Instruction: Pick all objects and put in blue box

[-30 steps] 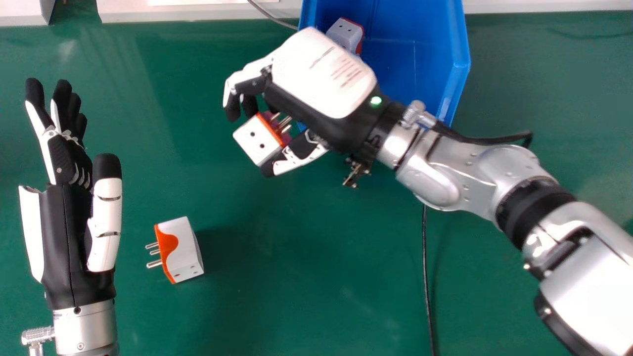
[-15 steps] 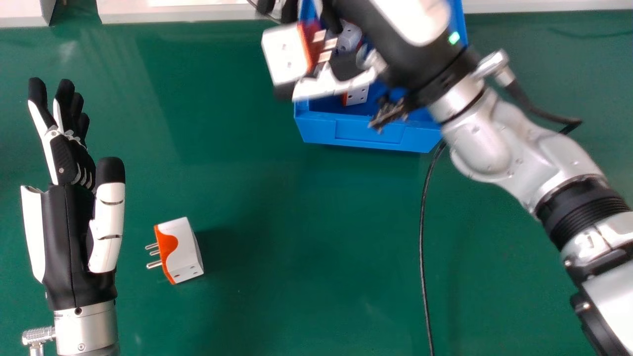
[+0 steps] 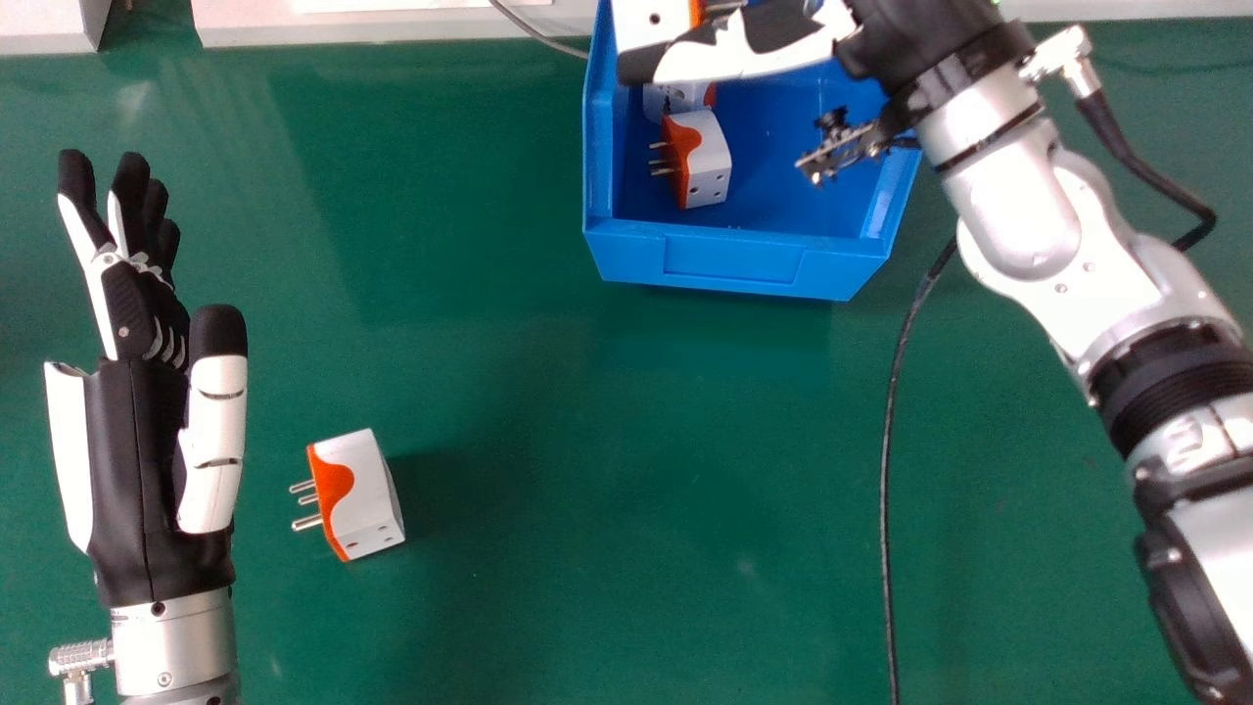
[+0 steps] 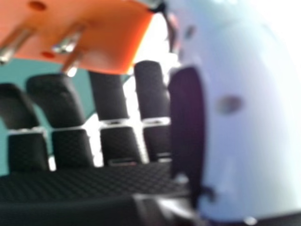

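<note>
My right hand (image 3: 754,54) is at the head view's top edge, over the blue box (image 3: 734,262), its thumb and fingers pinching a white and orange plug adapter (image 3: 646,22). In the right hand view, the adapter's orange face (image 4: 94,33) with metal pins is held beyond my right hand (image 4: 56,103). Inside the box lie one adapter (image 3: 707,162) and, behind it, another (image 3: 675,98) partly covered by the hand. One more adapter (image 3: 362,499) rests on the green table, pins to the left. To its left is my left hand (image 3: 137,421), fingers straight, holding nothing.
A black cable (image 3: 888,470) runs down the green table (image 3: 587,509) right of the middle. Another thin cable (image 3: 538,34) lies at the box's back left. White equipment edges (image 3: 392,26) line the table's far side.
My right hand has carried its adapter from left of the box up and to the right, over the box, uncovering the box's front and an adapter inside. The left hand has barely moved.
</note>
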`<state>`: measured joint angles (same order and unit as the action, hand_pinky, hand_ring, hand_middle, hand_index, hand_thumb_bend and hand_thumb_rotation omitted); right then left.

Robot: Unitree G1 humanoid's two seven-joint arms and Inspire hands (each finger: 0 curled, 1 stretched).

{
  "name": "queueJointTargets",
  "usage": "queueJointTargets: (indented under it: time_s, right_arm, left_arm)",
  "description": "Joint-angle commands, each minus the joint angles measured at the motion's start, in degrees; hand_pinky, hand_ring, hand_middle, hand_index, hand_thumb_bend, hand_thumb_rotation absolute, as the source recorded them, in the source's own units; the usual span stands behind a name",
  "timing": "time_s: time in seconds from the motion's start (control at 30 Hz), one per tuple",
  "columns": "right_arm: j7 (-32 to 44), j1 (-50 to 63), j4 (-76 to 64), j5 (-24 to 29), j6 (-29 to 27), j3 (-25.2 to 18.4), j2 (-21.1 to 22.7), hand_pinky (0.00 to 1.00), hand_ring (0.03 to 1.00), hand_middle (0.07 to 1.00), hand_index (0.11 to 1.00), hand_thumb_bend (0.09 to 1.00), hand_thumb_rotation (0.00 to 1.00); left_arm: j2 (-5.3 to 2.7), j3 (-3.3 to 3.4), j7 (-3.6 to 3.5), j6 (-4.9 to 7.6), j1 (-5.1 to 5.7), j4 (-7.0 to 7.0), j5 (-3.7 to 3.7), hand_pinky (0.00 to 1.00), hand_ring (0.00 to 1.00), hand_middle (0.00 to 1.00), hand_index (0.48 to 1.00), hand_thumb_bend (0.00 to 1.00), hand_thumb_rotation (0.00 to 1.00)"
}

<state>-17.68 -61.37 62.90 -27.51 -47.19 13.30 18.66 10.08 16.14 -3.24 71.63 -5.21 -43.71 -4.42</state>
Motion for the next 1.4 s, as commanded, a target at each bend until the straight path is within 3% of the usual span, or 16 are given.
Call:
queueJointTargets:
  time_s: [0.0, 0.27, 0.4, 0.77, 1.0, 1.17, 1.27, 1.37]
  right_arm:
    - [-2.5, -4.9, 1.3, 0.3, 1.3, -1.3, 0.8, 0.3, 0.333, 0.471, 0.536, 0.513, 0.01]
    - [-5.2, -8.3, 6.6, -0.9, 6.0, -0.3, 0.5, 0.32, 0.355, 0.486, 0.538, 0.512, 0.0]
    - [-3.8, -10.2, 10.2, -0.5, 11.3, -0.9, 0.1, 0.34, 0.371, 0.491, 0.534, 0.512, 0.0]
    - [-3.8, -10.4, 12.3, -2.7, 19.3, 1.3, -1.0, 0.38, 0.394, 0.492, 0.52, 0.515, 0.0]
    - [-4.6, -8.9, 11.2, -2.8, 16.4, 2.2, -1.0, 0.4, 0.397, 0.491, 0.518, 0.516, 0.0]
    - [-3.6, -4.3, 7.6, -1.4, 8.0, 2.2, -2.0, 0.39, 0.423, 0.521, 0.518, 0.516, 0.03]
    - [-2.0, -0.7, 3.7, -0.1, 1.0, 2.1, -2.9, 0.44, 0.523, 0.615, 0.615, 0.685, 0.14]
    - [-0.9, 3.0, -2.6, -0.4, -4.8, 2.6, -3.3, 0.5, 0.61, 0.681, 0.692, 0.783, 0.2]
  left_arm:
    - [0.6, 0.14, 0.23, 0.68, -0.52, 0.36, 0.27, 1.0, 1.0, 1.0, 0.968, 0.51, 0.88]
    - [0.81, 0.18, 0.08, 0.97, -1.12, -0.56, 0.04, 1.0, 1.0, 1.0, 0.968, 0.51, 0.88]
    - [1.02, 0.19, -0.17, 1.33, -1.46, -1.21, -0.37, 1.0, 1.0, 1.0, 0.967, 0.51, 0.88]
    - [1.23, 0.25, -0.34, 1.96, -1.56, -1.61, -0.73, 1.0, 1.0, 1.0, 0.966, 0.5, 0.88]
    - [1.13, 0.01, -0.58, 2.27, -1.74, -2.3, -0.96, 1.0, 1.0, 1.0, 0.966, 0.5, 0.88]
    - [1.27, -0.01, -0.73, 2.21, -1.23, -1.7, -1.07, 1.0, 1.0, 1.0, 0.966, 0.5, 0.88]
    - [1.25, 0.04, -0.7, 2.08, -1.0, -1.41, -0.98, 1.0, 1.0, 1.0, 0.966, 0.49, 0.88]
    - [1.19, 0.16, -0.48, 2.04, -0.79, -1.16, -0.55, 1.0, 1.0, 1.0, 0.967, 0.49, 0.88]
